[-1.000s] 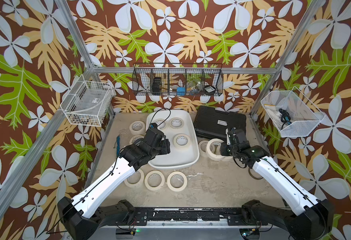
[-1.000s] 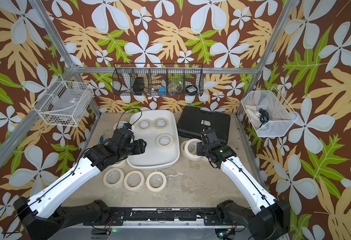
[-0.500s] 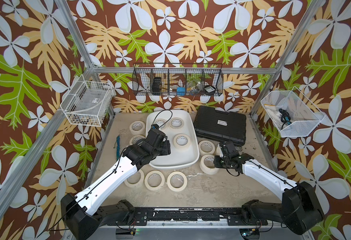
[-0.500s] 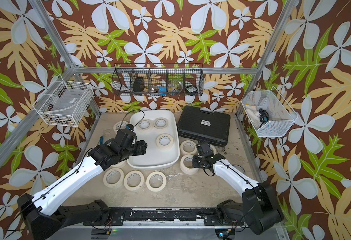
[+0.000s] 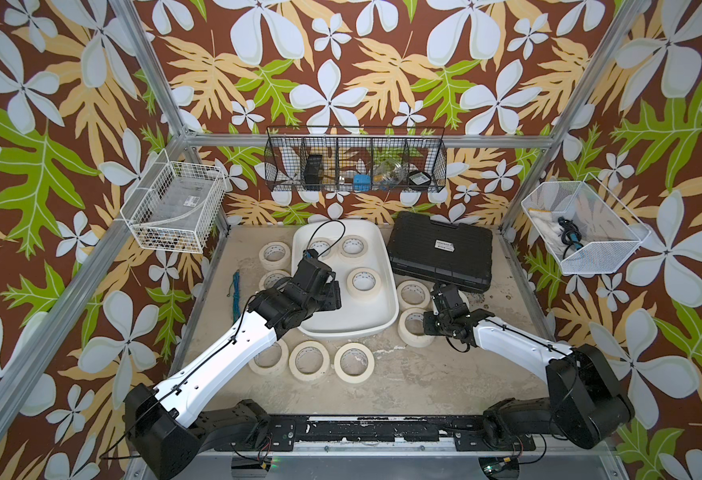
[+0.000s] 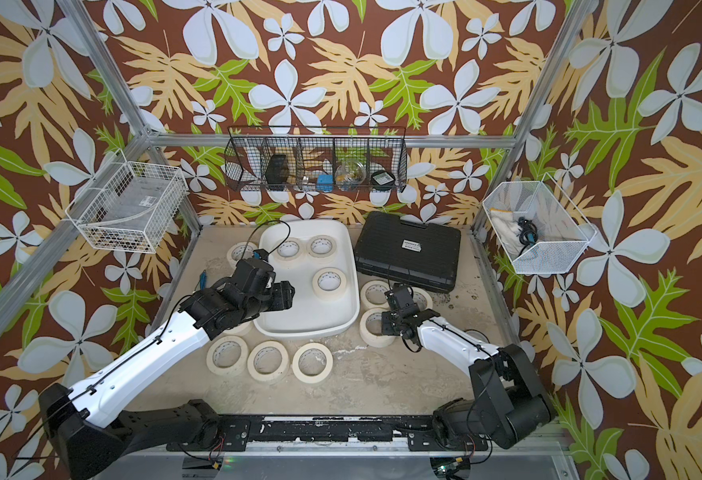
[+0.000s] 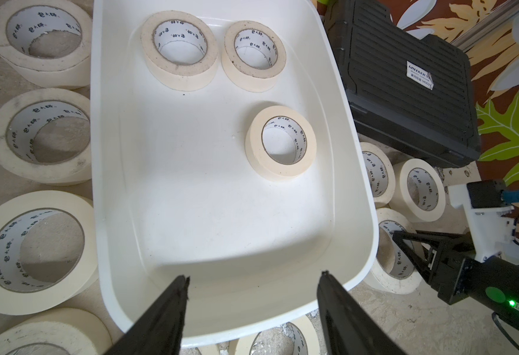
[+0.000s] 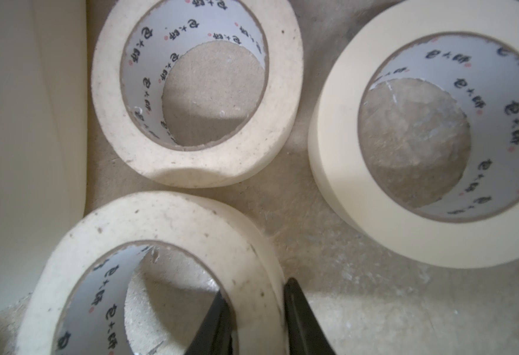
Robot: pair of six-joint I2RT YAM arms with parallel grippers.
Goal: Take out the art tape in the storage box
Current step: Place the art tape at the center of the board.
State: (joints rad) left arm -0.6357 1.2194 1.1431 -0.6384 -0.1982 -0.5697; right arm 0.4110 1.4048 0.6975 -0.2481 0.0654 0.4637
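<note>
- Three cream, ring-shaped rolls of art tape (image 7: 253, 144) lie flat inside the shallow white plastic storage box (image 7: 221, 233). Two are side by side at its far end and one is nearer its right wall.
- My left pincer (image 7: 255, 276) hangs over the box's near end, jaws wide, with nothing between them.
- My right pincer (image 8: 255, 289) is pinched narrow on the wall of another cream roll, the gripped roll (image 8: 114, 227). One finger is inside the core and one outside, low beside the box's near right corner.
- Two more rolls lie close by, to the right of the box, in front of the black ribbed hard case (image 5: 440, 249).
- Three rolls line the table along the box's near end and others lie along its left wall, so every reachable rim is crowded.
- A thin blue-green cord (image 5: 235, 291) lies near the table's left edge.
- Bare beige tabletop (image 5: 403, 386) stays open toward the front.
</note>
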